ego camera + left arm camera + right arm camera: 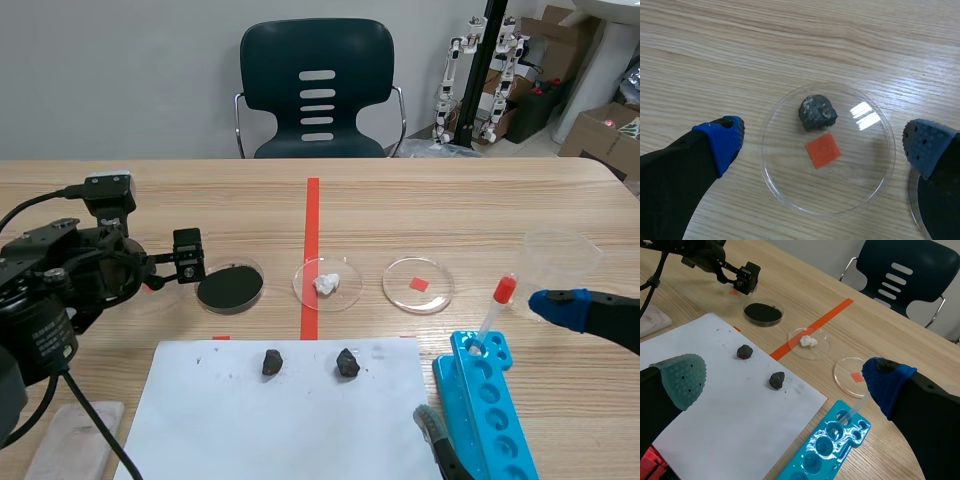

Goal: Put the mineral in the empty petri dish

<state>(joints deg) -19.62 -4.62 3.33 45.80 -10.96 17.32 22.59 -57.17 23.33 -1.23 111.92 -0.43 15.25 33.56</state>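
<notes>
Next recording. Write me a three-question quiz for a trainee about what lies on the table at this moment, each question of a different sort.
1. True or false: the dark grey mineral lump under the open left jaws lies inside a clear round petri dish.
2. How many dark rock lumps lie on the white paper sheet? A) one B) two C) three
3. Fill the gap: the red-capped test tube stands in a ___ plastic rack.
Key: 1 true; 2 B; 3 blue.
</notes>
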